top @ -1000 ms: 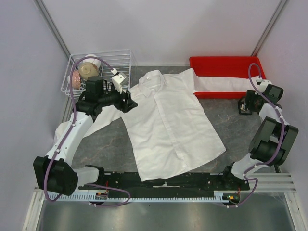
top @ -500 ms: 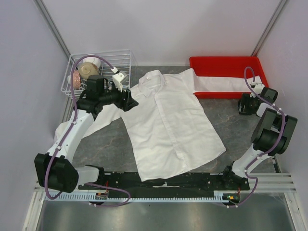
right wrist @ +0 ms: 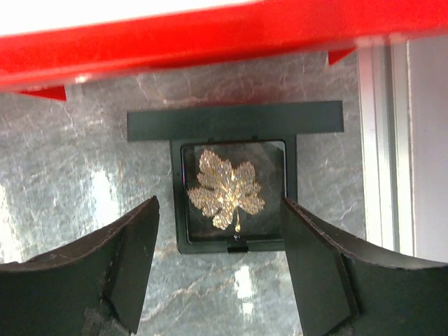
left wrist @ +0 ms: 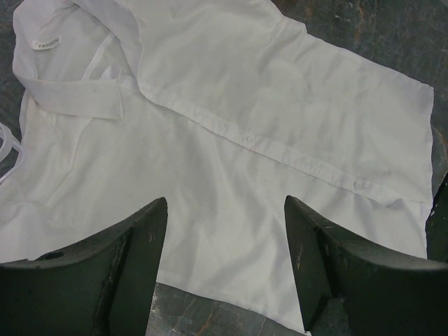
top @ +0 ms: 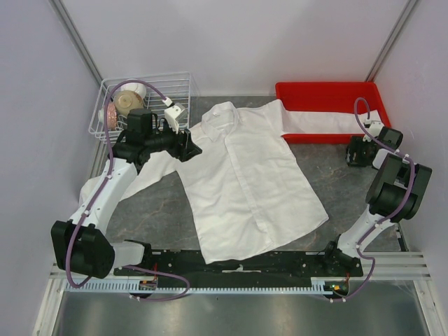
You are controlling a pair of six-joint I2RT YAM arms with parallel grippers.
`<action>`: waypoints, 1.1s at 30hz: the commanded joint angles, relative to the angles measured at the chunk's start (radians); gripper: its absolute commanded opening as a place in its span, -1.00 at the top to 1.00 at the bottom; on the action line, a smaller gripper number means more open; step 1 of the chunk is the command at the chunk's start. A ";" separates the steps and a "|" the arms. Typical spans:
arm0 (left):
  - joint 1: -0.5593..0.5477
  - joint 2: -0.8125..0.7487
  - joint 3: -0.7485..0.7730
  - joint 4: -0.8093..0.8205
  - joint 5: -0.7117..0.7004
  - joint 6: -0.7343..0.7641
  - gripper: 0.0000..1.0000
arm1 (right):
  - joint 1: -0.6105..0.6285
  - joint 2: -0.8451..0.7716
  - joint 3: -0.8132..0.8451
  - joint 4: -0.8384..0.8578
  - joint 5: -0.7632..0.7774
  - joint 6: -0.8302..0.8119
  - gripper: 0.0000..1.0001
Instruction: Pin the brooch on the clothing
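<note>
While in case (right wrist: 234,122), brooch (right wrist: 224,187) beneath right gripper (right wrist: 219,210).

Seen from overhead, the leaf-shaped brooch (right wrist: 225,189) and most of its black case (right wrist: 234,126) lie hidden beneath the right gripper (top: 358,151); one sleeve of the white shirt (top: 245,182) disappears partly under the left arm (top: 105,189); round objects (top: 128,103) in the wire basket (top: 183,75) are too small to identify; wrist cameras crop the shirt at top and left, the red tray (right wrist: 210,35) to one wall, and the left gripper (left wrist: 224,210) and its right counterpart at the bottom edge.
</note>
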 commanded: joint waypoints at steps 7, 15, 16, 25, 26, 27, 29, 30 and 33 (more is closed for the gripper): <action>-0.001 0.005 0.039 0.025 0.022 -0.023 -0.47 | 0.008 0.046 0.040 0.080 -0.012 0.011 -0.54; -0.001 0.013 0.038 0.028 0.021 -0.025 -0.46 | 0.025 0.052 0.012 0.100 -0.007 0.003 -0.24; -0.001 0.011 0.038 0.028 0.021 -0.023 -0.46 | 0.025 0.049 0.005 0.106 -0.010 0.003 -0.20; -0.003 0.011 0.033 0.027 0.022 -0.025 -0.44 | 0.025 -0.003 -0.014 0.110 -0.016 0.011 -0.05; -0.003 0.011 0.031 0.028 0.022 -0.026 -0.44 | 0.025 -0.012 -0.015 0.112 -0.018 0.012 -0.04; -0.003 0.010 0.030 0.028 0.022 -0.025 -0.44 | 0.025 -0.015 -0.014 0.110 -0.019 0.017 -0.03; -0.003 0.010 0.028 0.028 0.022 -0.025 -0.44 | 0.027 -0.023 -0.014 0.110 -0.025 0.024 0.03; -0.003 0.010 0.028 0.028 0.022 -0.026 -0.44 | 0.025 -0.027 -0.012 0.110 -0.027 0.029 0.05; -0.003 0.008 0.027 0.030 0.022 -0.025 -0.44 | 0.025 -0.038 -0.012 0.110 -0.033 0.032 0.10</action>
